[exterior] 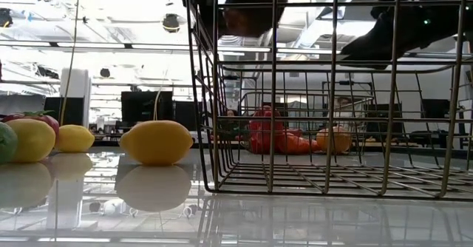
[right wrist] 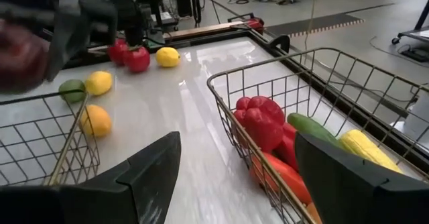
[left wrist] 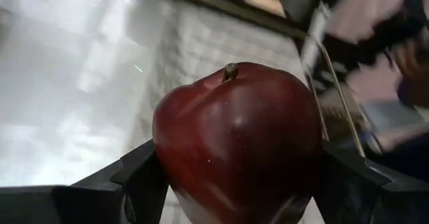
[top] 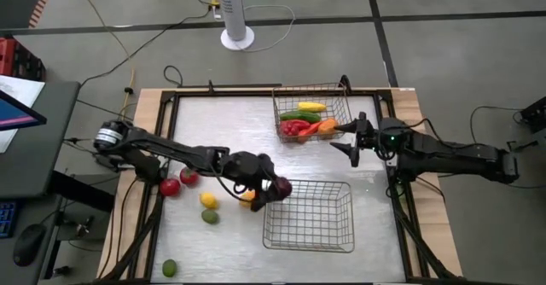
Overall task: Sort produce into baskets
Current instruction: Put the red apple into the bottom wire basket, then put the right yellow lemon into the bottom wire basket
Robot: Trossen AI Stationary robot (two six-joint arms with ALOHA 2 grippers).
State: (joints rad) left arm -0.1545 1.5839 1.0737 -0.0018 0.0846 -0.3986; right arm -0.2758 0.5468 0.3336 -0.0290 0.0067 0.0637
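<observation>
Roughly half sorted, judging by the spread. Seen from above, already lying in the far basket at about one o'clock on the desk: a yellow corn cob, a green cucumber, red peppers and an orange carrot-like piece. Near basket, at about five o'clock, apparently empty in the overhead view.

Held over that near basket's upper-left corner: a dark maroon apple, clamped between the two fingers of the left gripper, stem up in the left wrist view and not yet released. Drop into the near basket judged to be the step in hand.

Loose on the desk at about eight o'clock: two red tomato-like fruits, two yellow lemons, a greenish round fruit just below one of them, and an orange-yellow fruit touching or just beside the near basket's left wall. One more green fruit well apart, at about seven o'clock near the desk's front edge.

Right gripper poised with fingers apart and nothing between them, just beside the far basket's right end, at about two o'clock.

Left to do, by this count: the apple's release and seven loose pieces.
</observation>
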